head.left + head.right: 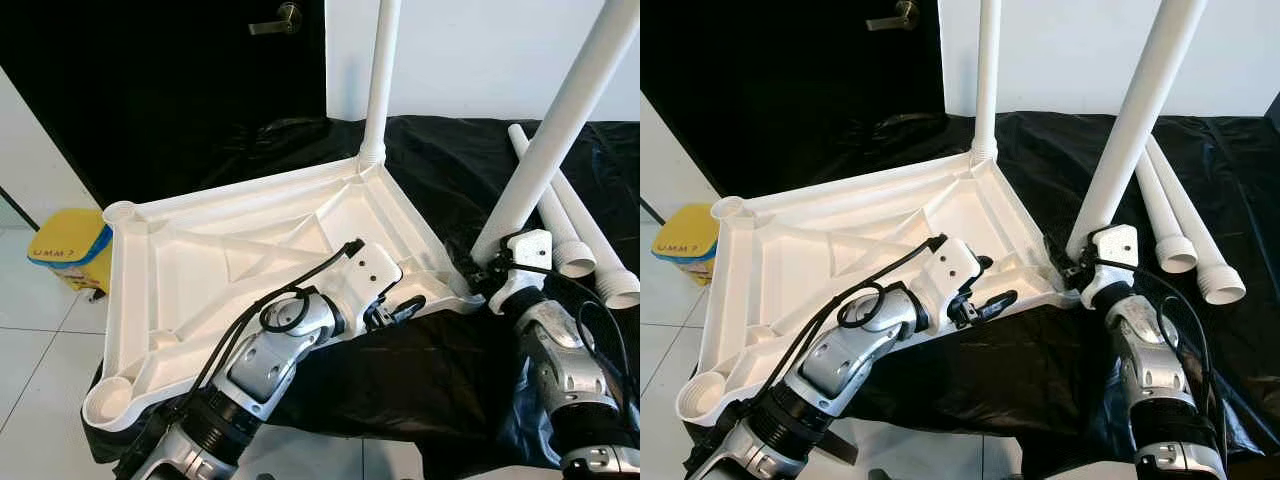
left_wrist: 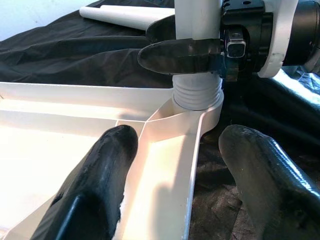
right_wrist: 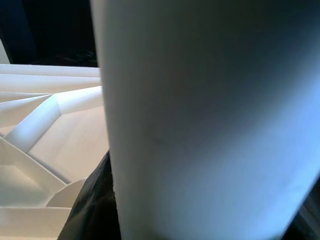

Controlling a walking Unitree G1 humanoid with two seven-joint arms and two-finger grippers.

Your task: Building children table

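The left gripper (image 1: pixel 400 308) straddled the near edge of the upturned white tabletop (image 1: pixel 200 270), its fingers (image 2: pixel 100 185) spread wide either side of the rim. Just beside it, the right gripper (image 2: pixel 200 52) was clamped on a white table leg (image 1: pixel 560 125) whose threaded end sat in the near right corner socket (image 2: pixel 197 107). Beyond, two loose legs (image 1: pixel 1175 215) lay on black sheeting (image 1: pixel 450 160), and another leg (image 1: pixel 380 80) stood upright in the far corner

The yellow bin lid (image 1: pixel 66 245) bears dark, readable lettering.
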